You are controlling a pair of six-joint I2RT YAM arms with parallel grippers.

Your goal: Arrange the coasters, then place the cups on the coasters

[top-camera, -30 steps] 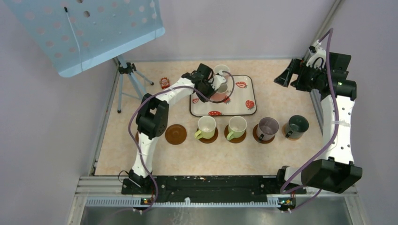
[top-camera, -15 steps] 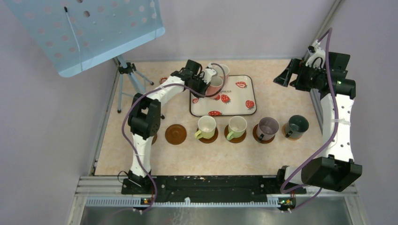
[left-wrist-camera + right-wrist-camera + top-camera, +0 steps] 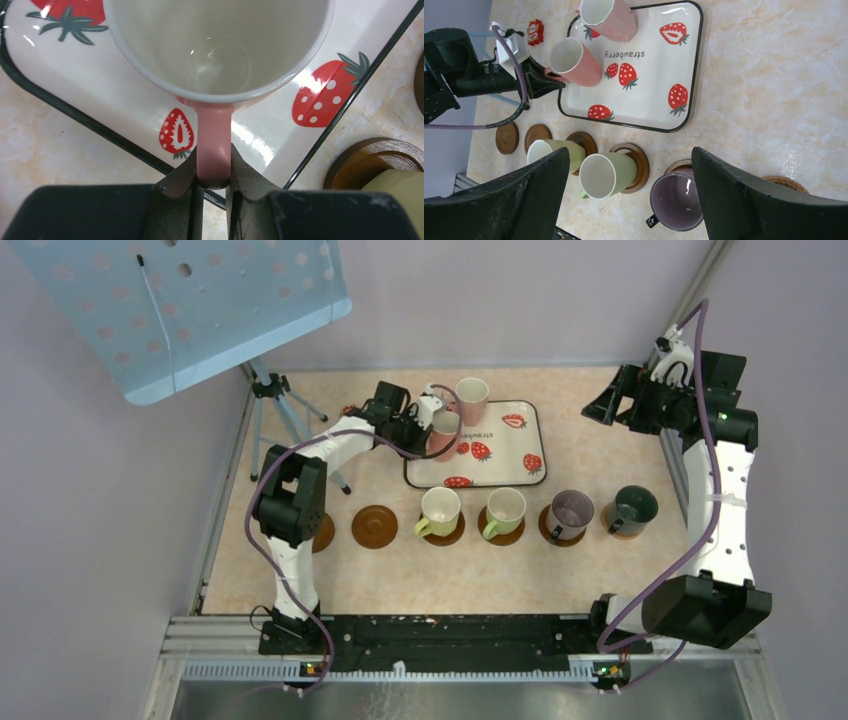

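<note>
Pink cup (image 3: 215,50) (empty), in left hand (image 3: 214,176)

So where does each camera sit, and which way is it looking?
Top camera: fixed above and behind the robot, looking down at the table; left arm and right arm show whole.
Left wrist camera: on the left arm, looking along the left gripper, shut on the handle of a pink cup over the tray.
Right wrist camera: on the right arm, looking down across the table past the open right gripper.
All three show that pink cup and tray.
</note>
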